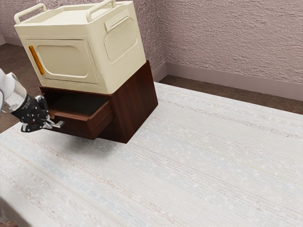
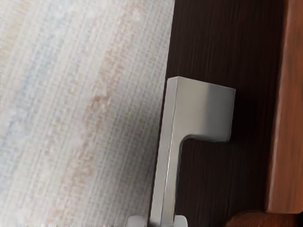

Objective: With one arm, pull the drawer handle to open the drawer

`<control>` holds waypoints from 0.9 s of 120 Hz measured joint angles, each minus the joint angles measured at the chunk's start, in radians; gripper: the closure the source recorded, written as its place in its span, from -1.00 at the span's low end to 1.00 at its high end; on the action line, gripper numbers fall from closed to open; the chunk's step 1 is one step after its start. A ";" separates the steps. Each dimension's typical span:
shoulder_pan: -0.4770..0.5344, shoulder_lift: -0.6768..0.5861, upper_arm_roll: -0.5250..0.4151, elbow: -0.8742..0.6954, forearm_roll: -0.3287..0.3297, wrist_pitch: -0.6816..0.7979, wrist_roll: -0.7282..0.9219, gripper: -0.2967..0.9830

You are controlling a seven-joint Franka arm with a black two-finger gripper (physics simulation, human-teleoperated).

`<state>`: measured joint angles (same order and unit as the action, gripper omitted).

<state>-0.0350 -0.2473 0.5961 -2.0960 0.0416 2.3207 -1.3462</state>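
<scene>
One drawer (image 1: pixel 75 126), one metal handle (image 2: pixel 201 109), one cabinet (image 1: pixel 136 105), one cream box (image 1: pixel 97 54), one table (image 1: pixel 189 165).

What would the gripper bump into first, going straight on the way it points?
Probably the drawer front, behind the metal handle the gripper is shut on, though the gap is hard to judge.

Drawer (image 1: pixel 73 126) and cabinet (image 1: pixel 136 104): red-brown, streaked grain. Handle (image 2: pixel 201 109): plain silver-grey. Box (image 1: pixel 122 78): cream; orange strip (image 1: pixel 36 60), left. Cloth (image 1: pixel 165 175): off-white, faint blue and rust stripes. Far wall (image 1: pixel 227 42): mottled mauve-pink. Gripper (image 1: pixel 48 119): black.
</scene>
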 joint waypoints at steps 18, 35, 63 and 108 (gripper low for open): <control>-0.002 -0.027 0.000 -0.027 0.008 0.000 0.000 0.69; -0.002 -0.051 0.000 -0.045 0.015 0.000 0.000 0.69; -0.003 -0.086 0.003 -0.074 0.028 -0.001 -0.001 0.69; -0.003 -0.151 0.029 -0.118 0.057 -0.002 -0.002 0.69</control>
<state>-0.0384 -0.3978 0.6247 -2.2138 0.0985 2.3191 -1.3478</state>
